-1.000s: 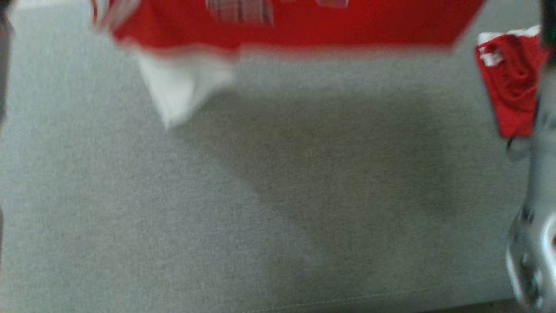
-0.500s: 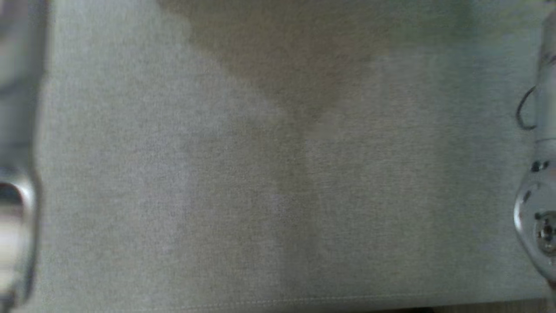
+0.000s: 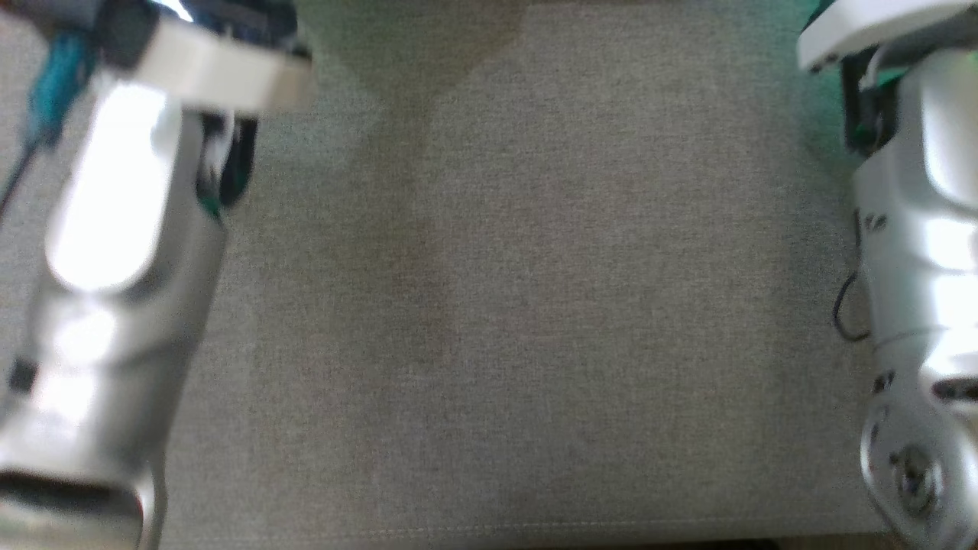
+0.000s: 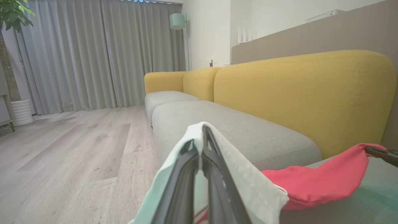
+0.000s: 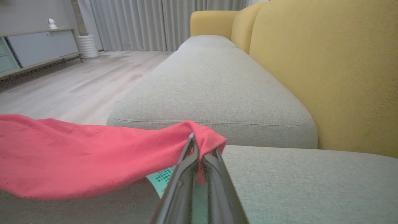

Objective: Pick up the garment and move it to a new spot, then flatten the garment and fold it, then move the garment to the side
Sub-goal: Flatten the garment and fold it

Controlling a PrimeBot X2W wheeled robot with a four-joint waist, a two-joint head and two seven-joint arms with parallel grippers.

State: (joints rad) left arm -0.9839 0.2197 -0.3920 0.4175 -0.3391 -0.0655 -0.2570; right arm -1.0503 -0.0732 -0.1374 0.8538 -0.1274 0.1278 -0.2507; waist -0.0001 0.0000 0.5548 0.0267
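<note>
Two spread arms (image 3: pixel 114 260); left gripper (image 4: pixel 202 132), right gripper (image 5: pixel 193 138) tight on garment (image 5: pixel 77 155)

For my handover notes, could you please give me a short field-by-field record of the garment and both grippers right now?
garment: red with a white part, held stretched between both grippers, sagging in the middle
left gripper: shut on the white part
right gripper: shut on a red edge
below: grey seat cushion
behind: yellow backrest
task stage: garment lifted, not yet laid flat
</note>
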